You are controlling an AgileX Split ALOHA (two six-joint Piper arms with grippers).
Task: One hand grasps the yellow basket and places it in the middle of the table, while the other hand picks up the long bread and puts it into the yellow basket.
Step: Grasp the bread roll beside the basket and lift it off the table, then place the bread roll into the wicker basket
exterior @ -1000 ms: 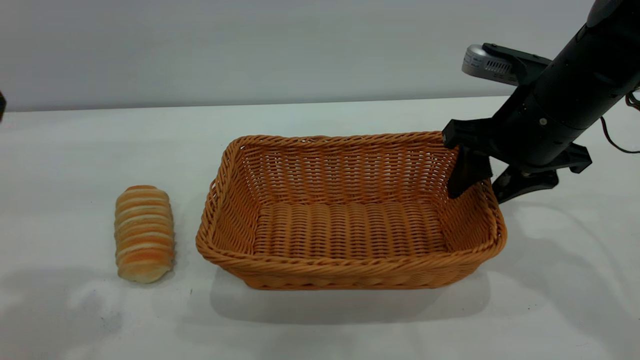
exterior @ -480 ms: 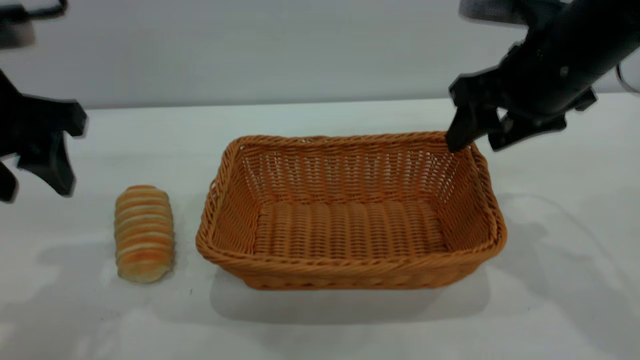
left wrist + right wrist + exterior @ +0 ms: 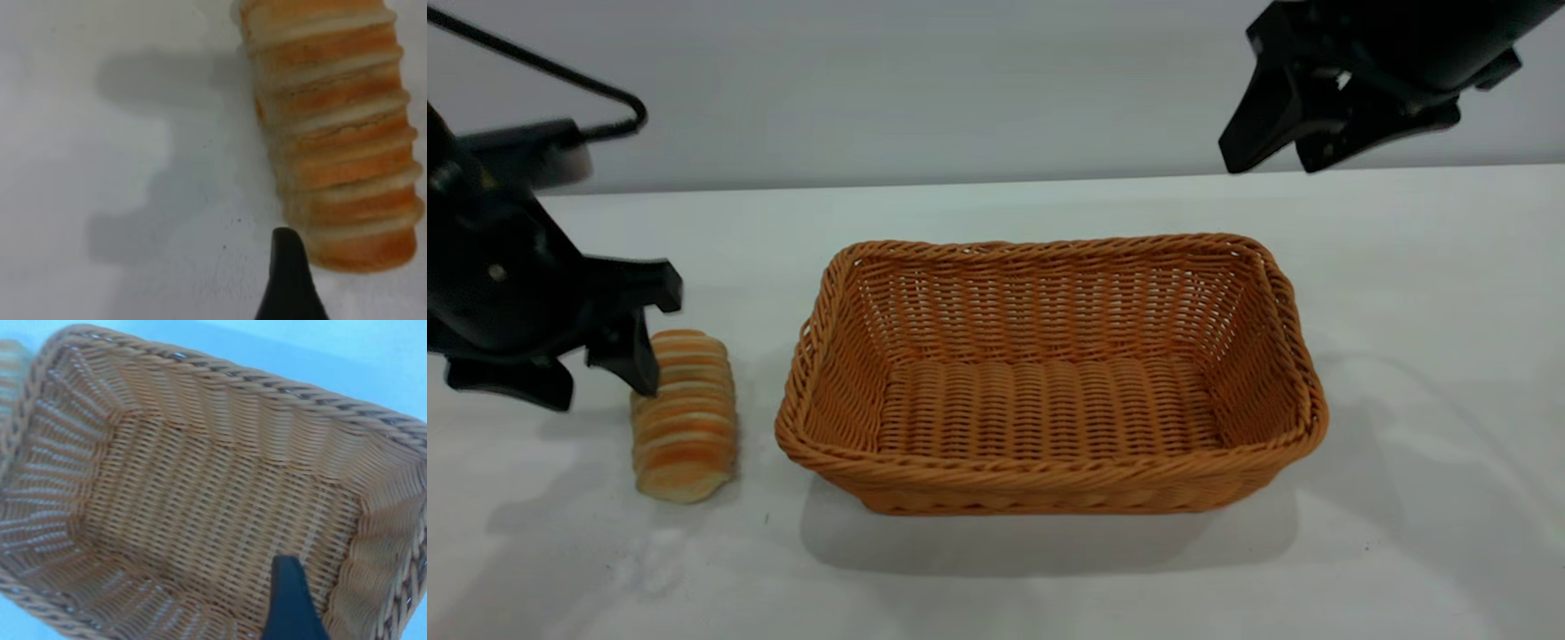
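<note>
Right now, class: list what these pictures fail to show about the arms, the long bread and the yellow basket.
- Left gripper: exterior view shows its jaws open beside the long bread; contact is unclear. The left wrist view shows one jaw tip only.
- Right gripper: the exterior view's top edge cuts off its arm, raised above the yellow basket.
- Basket's outer far wall: hidden by the basket itself.
- Bread's underside: hidden against the table.

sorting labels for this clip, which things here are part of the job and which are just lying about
Part of the job:
yellow basket, empty
long bread, on the table beside the basket
left gripper, open at the bread
right gripper, open above the basket's far right corner

Lying about:
nothing else
</note>
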